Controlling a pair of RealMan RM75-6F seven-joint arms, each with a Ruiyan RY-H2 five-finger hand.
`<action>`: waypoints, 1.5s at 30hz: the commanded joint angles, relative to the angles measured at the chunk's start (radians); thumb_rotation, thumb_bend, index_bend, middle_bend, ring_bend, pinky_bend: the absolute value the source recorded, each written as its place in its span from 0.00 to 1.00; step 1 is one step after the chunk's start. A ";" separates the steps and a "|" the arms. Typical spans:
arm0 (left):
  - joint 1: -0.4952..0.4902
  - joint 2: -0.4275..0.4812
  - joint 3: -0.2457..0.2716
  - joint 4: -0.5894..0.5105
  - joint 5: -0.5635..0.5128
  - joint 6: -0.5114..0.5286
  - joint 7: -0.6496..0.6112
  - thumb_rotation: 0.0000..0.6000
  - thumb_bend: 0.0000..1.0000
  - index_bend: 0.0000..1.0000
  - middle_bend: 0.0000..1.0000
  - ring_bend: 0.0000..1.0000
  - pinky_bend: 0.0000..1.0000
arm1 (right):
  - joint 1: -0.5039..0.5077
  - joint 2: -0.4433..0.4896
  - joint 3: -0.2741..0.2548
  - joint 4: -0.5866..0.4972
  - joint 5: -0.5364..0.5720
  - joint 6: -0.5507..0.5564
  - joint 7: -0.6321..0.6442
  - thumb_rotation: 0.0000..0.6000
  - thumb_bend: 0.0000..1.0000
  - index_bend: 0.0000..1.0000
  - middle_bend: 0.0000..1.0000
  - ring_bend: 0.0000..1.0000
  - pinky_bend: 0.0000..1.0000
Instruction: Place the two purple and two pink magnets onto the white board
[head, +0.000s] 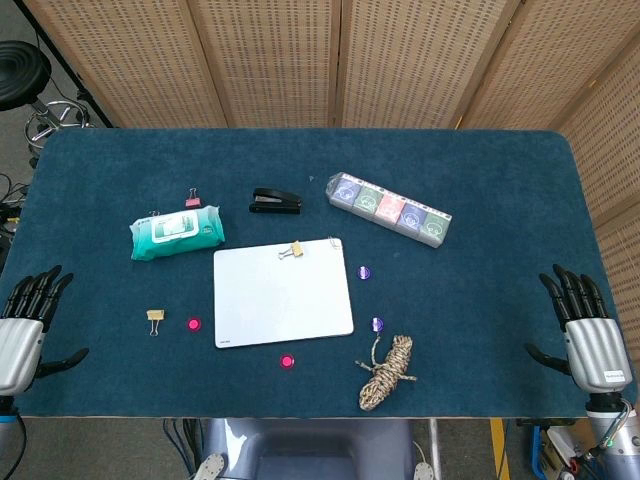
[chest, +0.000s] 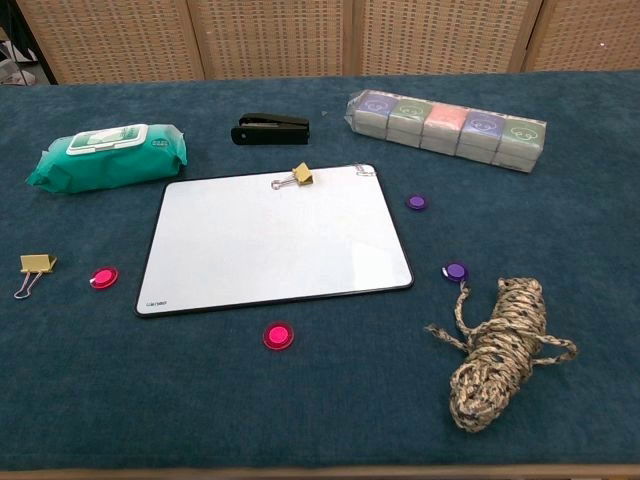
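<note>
The white board (head: 283, 293) (chest: 275, 240) lies flat mid-table with a yellow binder clip (head: 292, 250) (chest: 297, 177) at its far edge. One pink magnet (head: 194, 324) (chest: 103, 277) sits left of the board, another pink magnet (head: 288, 361) (chest: 278, 335) in front of it. Two purple magnets lie to its right: one purple magnet (head: 364, 272) (chest: 417, 202) farther back, the other purple magnet (head: 377, 324) (chest: 455, 271) nearer. My left hand (head: 27, 325) and right hand (head: 585, 333) hover open above the table's near corners, holding nothing, far from the magnets. The chest view shows neither hand.
A green wipes pack (head: 177, 232) (chest: 108, 156), a black stapler (head: 275, 202) (chest: 270, 128) and a wrapped row of boxes (head: 389, 209) (chest: 448, 129) lie behind the board. A rope coil (head: 388, 372) (chest: 498, 350) sits front right. A loose yellow clip (head: 154, 317) (chest: 35, 268) and a pink clip (head: 192, 201) lie left.
</note>
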 joint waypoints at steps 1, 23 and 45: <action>0.000 -0.002 -0.002 0.000 -0.008 -0.004 0.003 1.00 0.00 0.00 0.00 0.00 0.00 | -0.007 -0.015 0.015 0.003 0.007 0.006 -0.006 1.00 0.00 0.01 0.00 0.00 0.00; -0.014 -0.023 -0.022 0.015 -0.058 -0.035 0.028 1.00 0.00 0.00 0.00 0.00 0.00 | 0.330 -0.054 0.214 -0.219 0.158 -0.476 -0.144 1.00 0.18 0.33 0.00 0.00 0.00; -0.025 -0.032 -0.031 0.036 -0.081 -0.056 0.033 1.00 0.00 0.00 0.00 0.00 0.00 | 0.586 -0.322 0.307 -0.043 0.592 -0.681 -0.412 1.00 0.30 0.38 0.00 0.00 0.00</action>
